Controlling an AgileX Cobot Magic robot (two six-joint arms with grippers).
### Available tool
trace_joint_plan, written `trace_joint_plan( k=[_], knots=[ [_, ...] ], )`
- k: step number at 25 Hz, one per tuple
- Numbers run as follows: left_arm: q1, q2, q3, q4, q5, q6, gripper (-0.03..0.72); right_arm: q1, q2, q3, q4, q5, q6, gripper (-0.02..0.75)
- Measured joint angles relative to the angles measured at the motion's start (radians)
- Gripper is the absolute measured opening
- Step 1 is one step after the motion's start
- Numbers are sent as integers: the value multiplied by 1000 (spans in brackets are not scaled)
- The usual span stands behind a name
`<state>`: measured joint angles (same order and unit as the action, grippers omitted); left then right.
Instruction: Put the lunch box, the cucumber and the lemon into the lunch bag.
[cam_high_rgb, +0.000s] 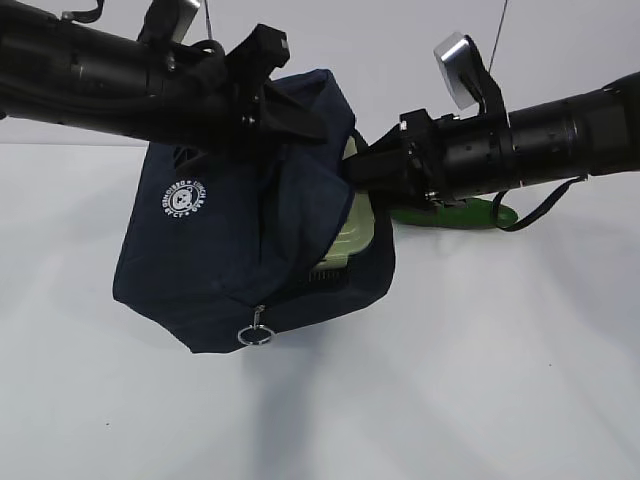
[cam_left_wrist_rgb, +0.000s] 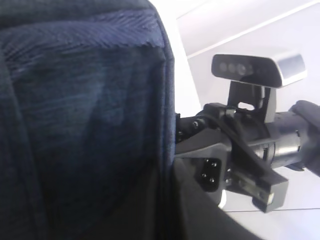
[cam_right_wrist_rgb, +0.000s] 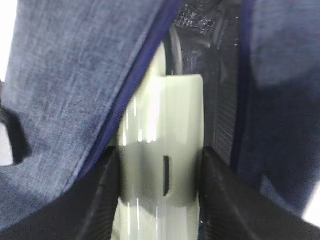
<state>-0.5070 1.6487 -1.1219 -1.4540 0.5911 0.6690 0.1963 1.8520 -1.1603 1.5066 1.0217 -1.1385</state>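
The navy lunch bag (cam_high_rgb: 220, 250) hangs tilted above the table, and my left gripper (cam_high_rgb: 268, 95) is shut on its top edge. Its fabric (cam_left_wrist_rgb: 85, 110) fills most of the left wrist view. From the right, my right gripper (cam_high_rgb: 362, 165) reaches into the bag's open side. It is shut on the lunch box (cam_right_wrist_rgb: 160, 115), whose pale green lid sits between the two black fingers (cam_right_wrist_rgb: 100, 200). Part of the box (cam_high_rgb: 355, 240) shows inside the opening. The cucumber (cam_high_rgb: 460, 213) lies on the table behind the right arm. The lemon is out of view.
A silver ring pull (cam_high_rgb: 255, 335) dangles from the bag's lower edge. The right arm with its camera (cam_left_wrist_rgb: 250, 165) sits close against the bag's side. White table (cam_high_rgb: 480, 380) extends in front of and below the bag.
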Motion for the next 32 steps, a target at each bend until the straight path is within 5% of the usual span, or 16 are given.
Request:
trace_joint_plan(
  k=[32],
  knots=[
    [14, 31, 0, -68, 105, 0, 10, 5, 12, 2, 38, 34, -297, 357]
  ],
)
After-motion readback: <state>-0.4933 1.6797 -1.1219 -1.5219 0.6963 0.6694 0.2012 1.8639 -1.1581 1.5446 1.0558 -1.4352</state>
